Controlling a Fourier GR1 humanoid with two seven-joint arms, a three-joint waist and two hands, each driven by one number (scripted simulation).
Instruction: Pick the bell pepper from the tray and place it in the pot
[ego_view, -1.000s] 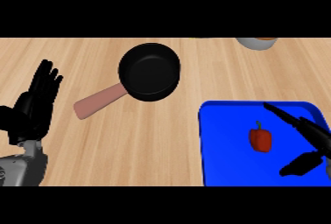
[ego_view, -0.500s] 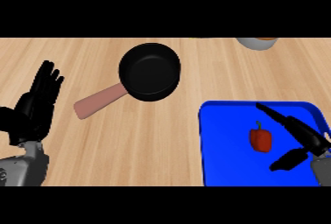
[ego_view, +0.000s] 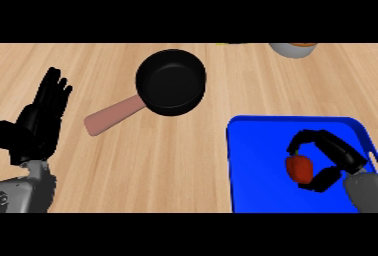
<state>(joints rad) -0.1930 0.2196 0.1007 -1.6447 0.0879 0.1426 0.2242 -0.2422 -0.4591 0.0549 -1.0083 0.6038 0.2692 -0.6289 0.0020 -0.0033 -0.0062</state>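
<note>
A red bell pepper (ego_view: 298, 168) lies on the blue tray (ego_view: 258, 165) at the lower right. My right hand (ego_view: 334, 157) is curled round it, fingers arching over its top and the thumb under it. The pot (ego_view: 171, 81) is black with a pinkish-brown handle (ego_view: 112, 116) and sits on the wooden counter at upper centre, well left of the tray. My left hand (ego_view: 40, 120) stays open at the left edge with its fingers pointing up.
A grey bowl (ego_view: 293, 49) with something orange in it shows partly at the top right edge. Bare wooden counter (ego_view: 170, 165) lies between the pot and the tray.
My right hand has moved left onto the pepper and its fingers have curled round it. The pepper, pot and left hand have stayed in place.
</note>
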